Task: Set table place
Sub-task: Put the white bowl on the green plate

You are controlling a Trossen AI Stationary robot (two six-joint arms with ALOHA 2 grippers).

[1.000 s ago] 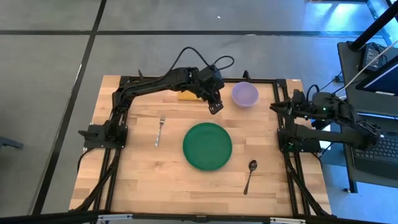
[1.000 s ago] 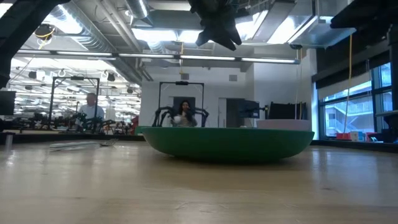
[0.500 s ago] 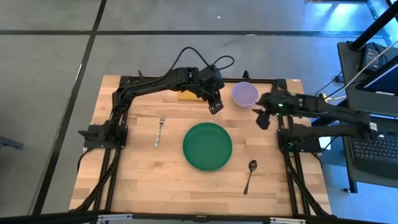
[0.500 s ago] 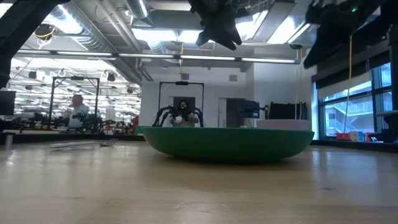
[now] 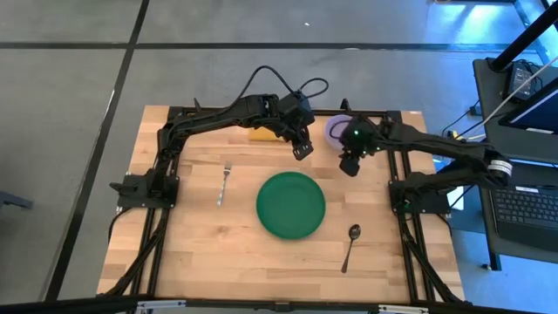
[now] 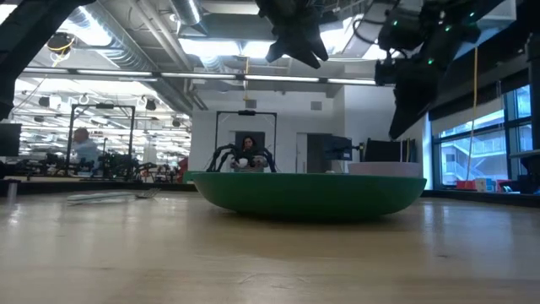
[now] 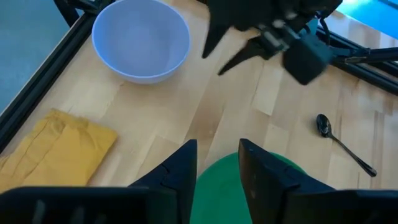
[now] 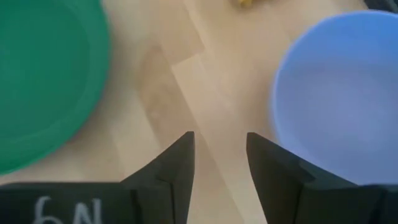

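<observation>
Two open claws hang above the table [image 5: 192,253]: right claw [image 5: 349,164] beside the bowl [image 7: 140,40]; left claw [image 5: 302,151] marked "6N".

A yellow folded cloth [image 5: 260,134] lies near the far edge of the worktop [image 5: 192,244]. A laptop [image 5: 532,205] sits on a stand at the right. Far back in the room, a person [image 6: 247,154] seems to sit.

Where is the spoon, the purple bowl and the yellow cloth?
spoon [image 5: 350,245], high view, on its handle.
purple bowl [image 7: 140,38], left wrist view, inside its hollow.
yellow cloth [image 7: 53,148], left wrist view, on its folded middle.
</observation>
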